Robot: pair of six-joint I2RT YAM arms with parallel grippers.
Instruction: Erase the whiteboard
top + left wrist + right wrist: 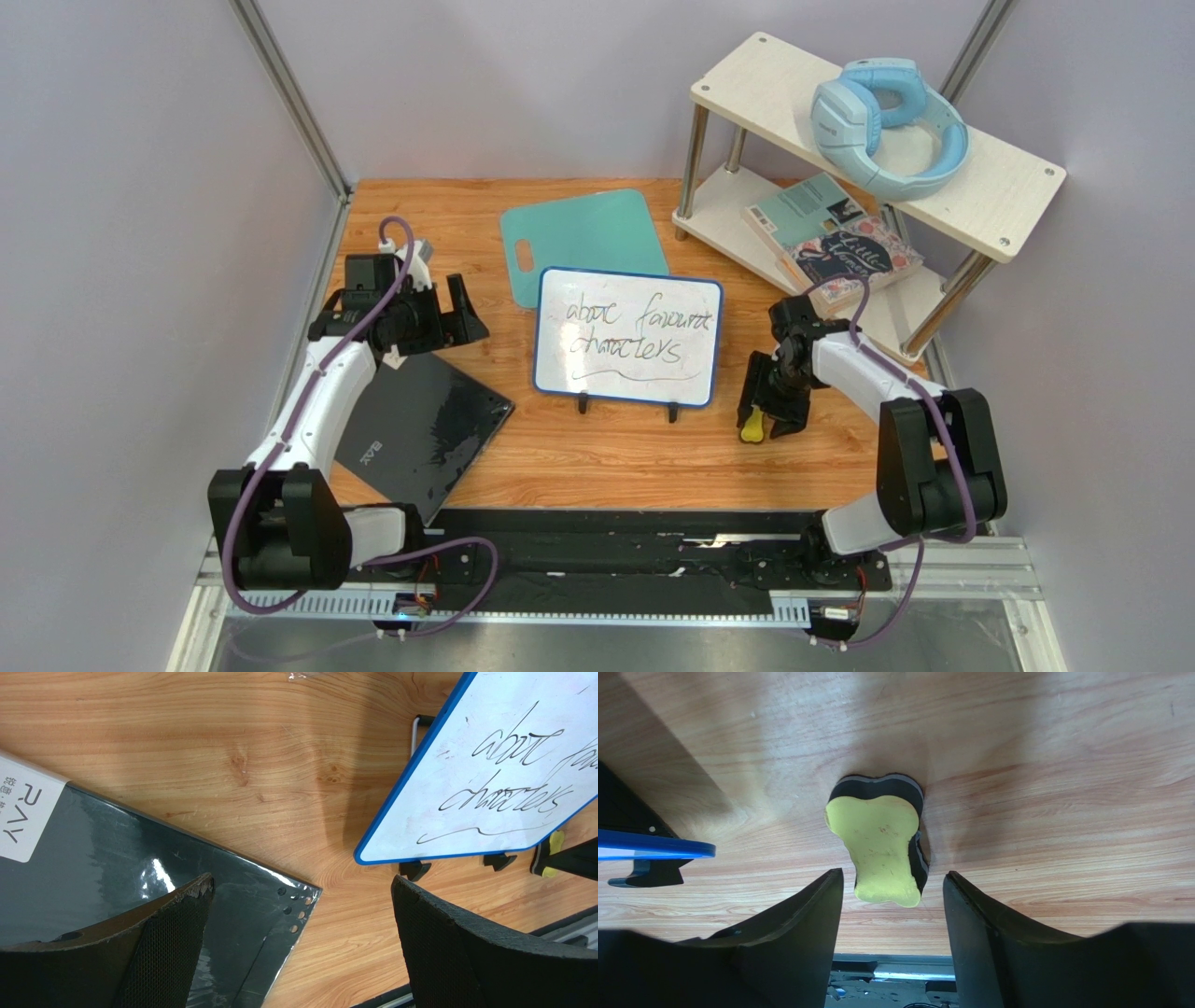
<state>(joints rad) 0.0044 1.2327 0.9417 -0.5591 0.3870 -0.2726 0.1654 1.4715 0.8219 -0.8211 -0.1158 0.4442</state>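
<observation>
On the left, the left gripper [438,326] is hanging over the wooden counter [589,462]. Its two fingers [168,938] are standing far apart, and nothing is sitting between them. One finger is hovering over the corner of a shiny black slab [414,427] that is lying flat on the counter.

In the middle, a teal mat [589,235] is lying flat near the back. Just in front of it, the whiteboard [629,336] is standing on two little black feet and leaning back a bit. Its blue frame is going all the way round, and dark curly writing is filling most of the white part.

Just to the right of the whiteboard's near corner, the right gripper [765,413] is pointing down at the counter. Its fingers are apart. A yellow and black eraser [882,847] is sitting on the counter between them, with a little gap showing on each side, so the fingers are not squeezing it.

At the far right, a white shelf [1010,189] is standing at the back. Light blue headphones [887,129] are resting on top, and some books [835,241] are lying on the lower level.
</observation>
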